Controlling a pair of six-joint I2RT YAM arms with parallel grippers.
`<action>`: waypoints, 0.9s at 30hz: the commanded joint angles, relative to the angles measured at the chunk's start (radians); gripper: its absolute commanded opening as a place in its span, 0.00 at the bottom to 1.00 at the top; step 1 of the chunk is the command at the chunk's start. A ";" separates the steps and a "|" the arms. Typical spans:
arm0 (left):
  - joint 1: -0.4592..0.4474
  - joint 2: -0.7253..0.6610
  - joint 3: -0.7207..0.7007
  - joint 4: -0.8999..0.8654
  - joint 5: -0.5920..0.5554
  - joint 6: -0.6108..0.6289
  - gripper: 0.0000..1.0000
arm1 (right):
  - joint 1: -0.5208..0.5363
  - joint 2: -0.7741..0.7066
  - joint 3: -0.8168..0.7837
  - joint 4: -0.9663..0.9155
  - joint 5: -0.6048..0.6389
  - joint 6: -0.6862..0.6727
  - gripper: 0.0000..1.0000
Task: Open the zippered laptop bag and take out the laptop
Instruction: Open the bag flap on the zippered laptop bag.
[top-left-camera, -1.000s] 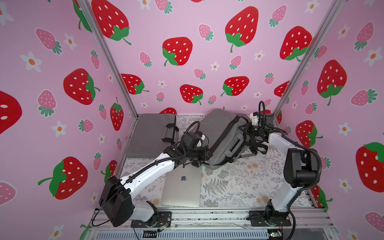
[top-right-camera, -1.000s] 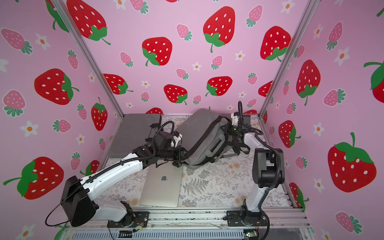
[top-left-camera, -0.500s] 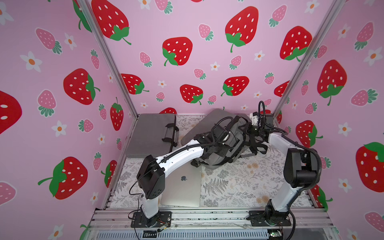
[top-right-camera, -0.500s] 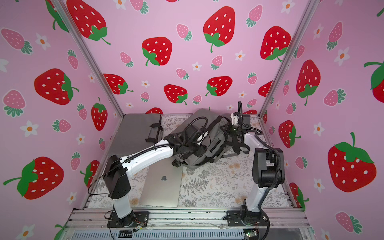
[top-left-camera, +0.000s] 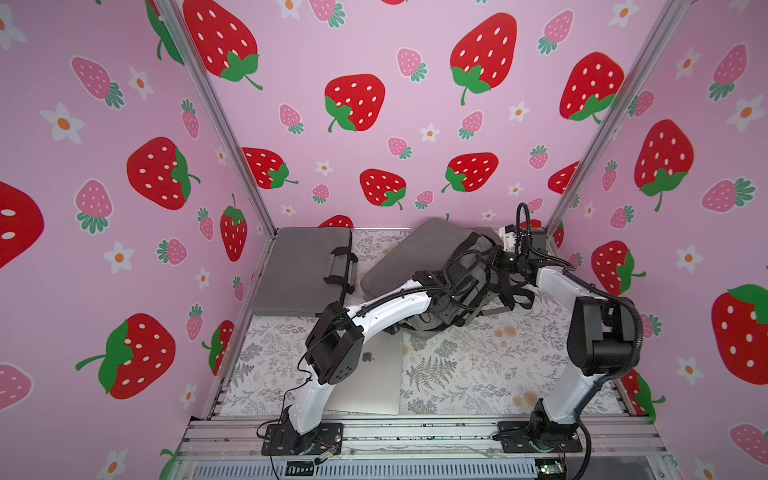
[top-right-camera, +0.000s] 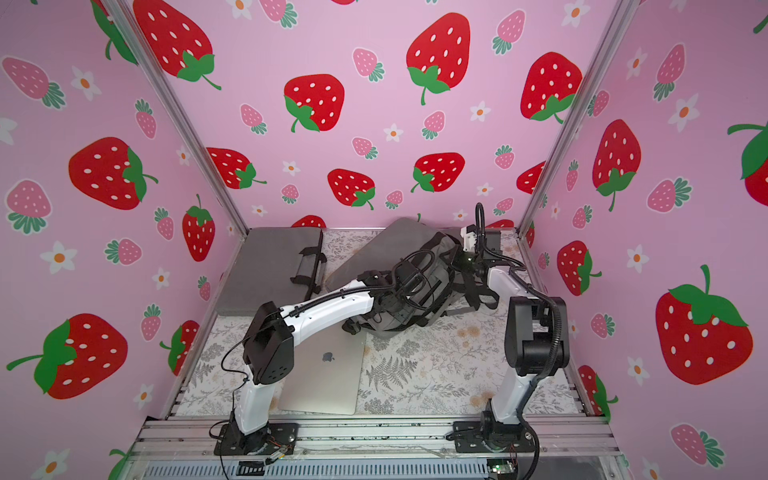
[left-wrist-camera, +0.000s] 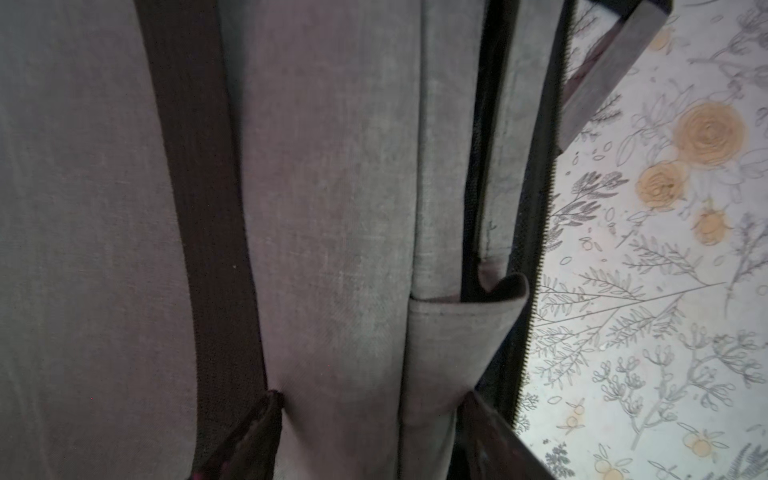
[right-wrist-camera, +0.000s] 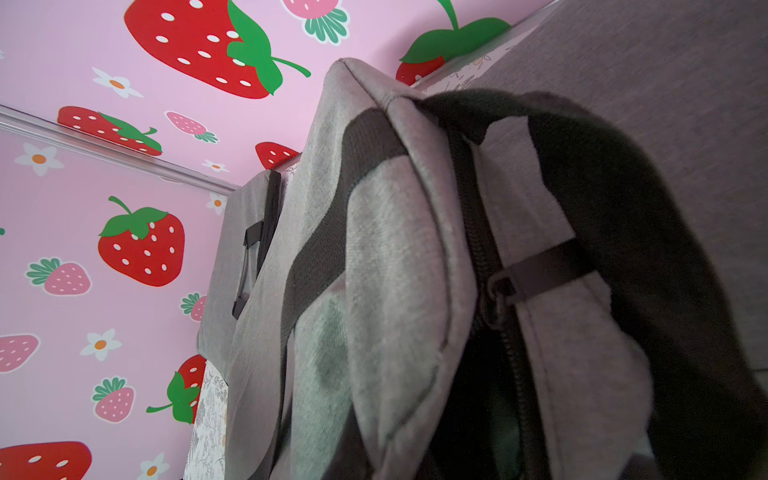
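Laptop bag (top-left-camera: 415, 257) is held up by the closed right gripper (top-left-camera: 495, 257); the left gripper (left-wrist-camera: 370, 401), now over it, has opened wider and touches the fabric.

Bright even light; laptop bag (left-wrist-camera: 332, 208) close-ups dim, slightly blurred.

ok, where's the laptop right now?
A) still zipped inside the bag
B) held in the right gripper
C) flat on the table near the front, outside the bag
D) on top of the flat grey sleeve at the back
C: in both top views the silver laptop lies closed, logo up, on the table near its front edge, outside the grey bag.
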 joint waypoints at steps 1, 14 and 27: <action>-0.002 0.009 0.055 -0.031 -0.010 0.011 0.71 | 0.011 0.003 -0.005 0.061 -0.039 0.002 0.08; 0.015 0.090 0.158 -0.102 -0.041 0.016 0.53 | 0.010 -0.006 -0.014 0.062 -0.032 -0.002 0.14; 0.070 0.071 0.213 -0.138 0.086 -0.013 0.00 | 0.008 -0.032 -0.031 0.059 -0.020 -0.015 0.24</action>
